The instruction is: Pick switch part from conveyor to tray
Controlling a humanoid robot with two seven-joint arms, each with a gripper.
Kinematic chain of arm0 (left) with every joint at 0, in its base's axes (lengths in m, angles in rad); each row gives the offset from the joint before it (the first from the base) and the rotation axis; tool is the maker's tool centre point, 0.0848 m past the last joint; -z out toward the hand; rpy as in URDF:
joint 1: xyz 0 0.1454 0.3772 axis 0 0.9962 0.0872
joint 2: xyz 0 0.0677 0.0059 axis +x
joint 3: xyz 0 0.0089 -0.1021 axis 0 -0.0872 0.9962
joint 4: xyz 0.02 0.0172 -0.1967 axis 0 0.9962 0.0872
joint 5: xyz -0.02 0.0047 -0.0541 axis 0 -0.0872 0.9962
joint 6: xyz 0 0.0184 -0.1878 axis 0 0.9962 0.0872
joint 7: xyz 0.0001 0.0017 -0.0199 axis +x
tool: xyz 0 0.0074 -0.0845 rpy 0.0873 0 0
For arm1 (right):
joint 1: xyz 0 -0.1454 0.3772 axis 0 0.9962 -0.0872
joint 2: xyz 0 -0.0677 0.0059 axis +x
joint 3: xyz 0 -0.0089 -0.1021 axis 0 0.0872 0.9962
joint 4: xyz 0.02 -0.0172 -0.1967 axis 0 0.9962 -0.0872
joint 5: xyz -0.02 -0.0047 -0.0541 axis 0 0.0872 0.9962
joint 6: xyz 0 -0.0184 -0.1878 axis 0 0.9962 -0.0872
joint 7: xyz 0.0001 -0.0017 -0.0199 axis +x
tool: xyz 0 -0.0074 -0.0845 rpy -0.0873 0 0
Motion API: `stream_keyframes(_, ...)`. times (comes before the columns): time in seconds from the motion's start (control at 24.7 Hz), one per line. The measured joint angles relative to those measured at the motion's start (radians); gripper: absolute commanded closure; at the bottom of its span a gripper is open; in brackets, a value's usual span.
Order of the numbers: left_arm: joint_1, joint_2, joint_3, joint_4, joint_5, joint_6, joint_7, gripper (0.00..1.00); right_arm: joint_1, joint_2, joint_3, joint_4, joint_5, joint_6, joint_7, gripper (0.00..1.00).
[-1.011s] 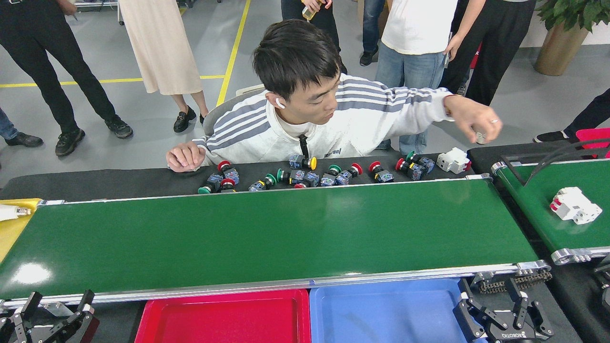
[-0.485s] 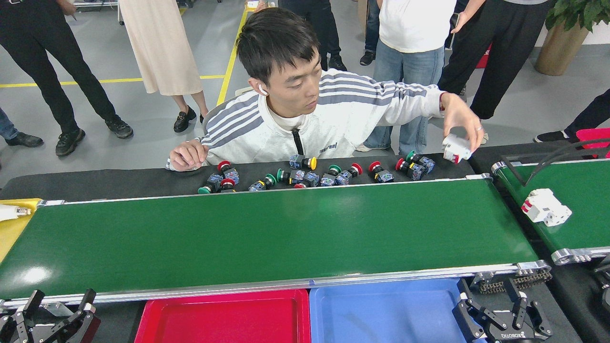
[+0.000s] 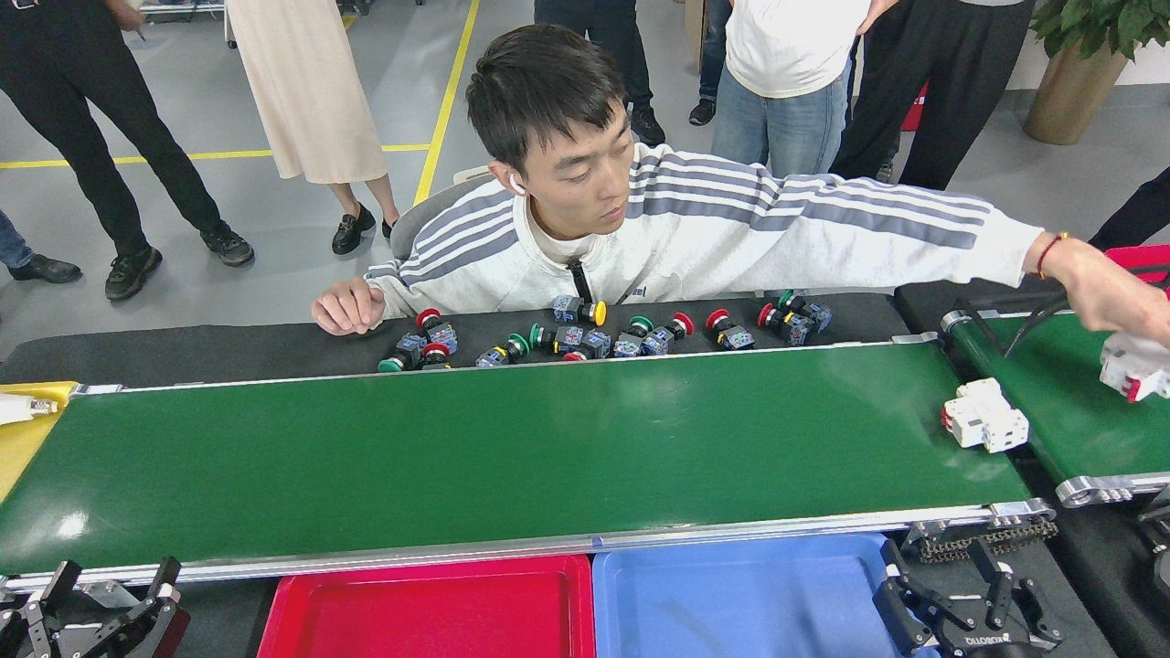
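Both sets of fingers are spread and grasp nothing: the right gripper (image 3: 969, 610) rests low beside the blue tray (image 3: 740, 599), the left gripper (image 3: 101, 608) by the red tray (image 3: 430, 608). I judge the pick not yet begun. One white switch part (image 3: 985, 415) sits at the conveyor (image 3: 457, 457) right end; the right arm must reach up over it. A person's hand (image 3: 1111, 297) holds a second white part (image 3: 1133, 367) over the neighbouring belt.
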Motion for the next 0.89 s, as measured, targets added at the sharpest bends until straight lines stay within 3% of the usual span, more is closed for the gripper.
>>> stream_keyframes(0.4,0.0,0.0,0.001,0.001,0.0,0.017,-0.012,0.0,-0.265,-0.117,0.006,0.303,0.004,0.043,0.056,0.0)
stream_keyframes(0.89,0.0,0.0,-0.008,0.001,0.0,0.018,-0.012,0.0,-0.391,-0.115,0.131,0.445,0.005,0.045,0.062,0.0)
